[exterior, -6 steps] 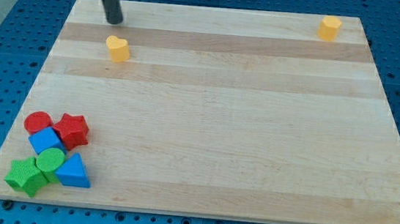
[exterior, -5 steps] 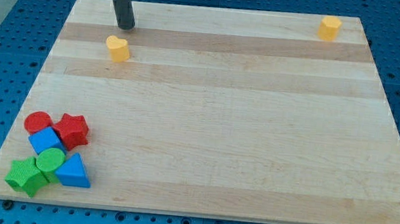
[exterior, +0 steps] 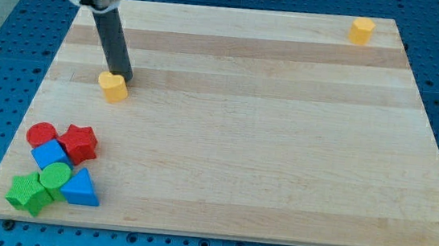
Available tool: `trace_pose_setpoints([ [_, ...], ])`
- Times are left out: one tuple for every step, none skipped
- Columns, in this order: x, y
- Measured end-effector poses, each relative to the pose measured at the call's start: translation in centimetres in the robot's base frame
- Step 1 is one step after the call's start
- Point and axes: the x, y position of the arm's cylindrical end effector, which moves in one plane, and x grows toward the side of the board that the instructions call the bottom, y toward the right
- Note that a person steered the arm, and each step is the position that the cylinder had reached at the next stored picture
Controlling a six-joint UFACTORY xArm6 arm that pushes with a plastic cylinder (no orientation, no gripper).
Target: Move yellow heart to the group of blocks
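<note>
Now my tip (exterior: 124, 78) touches the yellow heart's (exterior: 113, 87) far side, near the board's (exterior: 278, 185) left edge; no pincer fitted.

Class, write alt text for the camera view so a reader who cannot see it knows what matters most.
My tip touches the upper right of a yellow heart on a wooden board. A group of red, blue and green blocks sits at the view's bottom left, and another yellow block sits at the top right.
</note>
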Motion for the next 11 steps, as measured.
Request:
trace_pose_setpoints([
  [3.0, 0.0],
  [6.1, 0.0],
  [6.6, 0.0],
  [5.9, 0.0],
  [5.9, 0.0],
  [5.9, -0.1],
  [5.9, -0.2],
  [5.9, -0.5],
  [5.9, -1.6],
  [6.0, -1.8],
  [6.3, -1.8],
])
